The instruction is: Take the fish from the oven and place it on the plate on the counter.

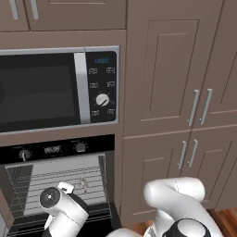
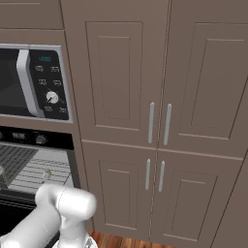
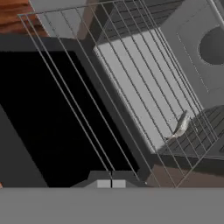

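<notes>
The gripper sits nearest in the hand view, its 2 small finger tips pressed side by side with no gap showing and nothing between them (so the tool is at its narrowest and carries nothing). It hangs over the dark glass of the dropped oven door, short of the cavity.

Just past it, in the left base view, the white arm reaches low in front of the oven, whose door is open and whose grey ribbed interior is exposed. A wire rack spans the cavity, its thin bars crossing the hand view in slanted lines.

On that rack lies the fish, a small slender grey shape, well apart from the gripper and toward the right side of the cavity. It also appears as a small pale fleck on the rack in both base views.

Above the cavity runs the black control strip with 2 knobs and a digital display. Higher still sits the microwave with its keypad and white dial. Brown cabinets with silver bar handles stand to the right.
</notes>
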Controlling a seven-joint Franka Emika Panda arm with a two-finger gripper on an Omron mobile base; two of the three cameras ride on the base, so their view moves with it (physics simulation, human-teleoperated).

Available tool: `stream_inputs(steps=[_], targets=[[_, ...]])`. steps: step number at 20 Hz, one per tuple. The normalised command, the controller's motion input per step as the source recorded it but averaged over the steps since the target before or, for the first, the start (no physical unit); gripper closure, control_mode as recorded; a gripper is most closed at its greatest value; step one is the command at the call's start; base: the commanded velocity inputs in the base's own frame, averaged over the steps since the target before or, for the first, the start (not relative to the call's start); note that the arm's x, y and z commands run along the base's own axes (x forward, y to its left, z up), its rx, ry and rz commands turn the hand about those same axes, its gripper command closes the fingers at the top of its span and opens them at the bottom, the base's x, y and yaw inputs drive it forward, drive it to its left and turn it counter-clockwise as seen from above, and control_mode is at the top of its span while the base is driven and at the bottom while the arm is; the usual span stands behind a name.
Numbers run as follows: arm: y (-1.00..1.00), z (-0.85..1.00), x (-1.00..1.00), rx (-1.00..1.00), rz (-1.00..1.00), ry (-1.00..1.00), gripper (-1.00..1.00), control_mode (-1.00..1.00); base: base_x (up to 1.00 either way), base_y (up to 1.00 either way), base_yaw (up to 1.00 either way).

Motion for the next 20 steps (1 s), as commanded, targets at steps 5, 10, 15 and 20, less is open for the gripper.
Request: stream_inputs(steps=[5,10,15,20], targets=[[-0.33,0.07,0.47,0.10,-0.32,0.09,1.00,-1.00,0.00,0.00,0.00],[-0.17,-0.08,0.29,0.13,-0.23,-0.04,1.00,-1.00,0.00,0.00,0.00],[-0.34,-0.36,0.03,0.19,-0.19,-0.21,1.00,-1.00,0.00,0.00,0.00],[-0.14,-0.32,0.00,0.15,-0.21,-0.13,1.00,-1.00,0.00,0.00,0.00]])
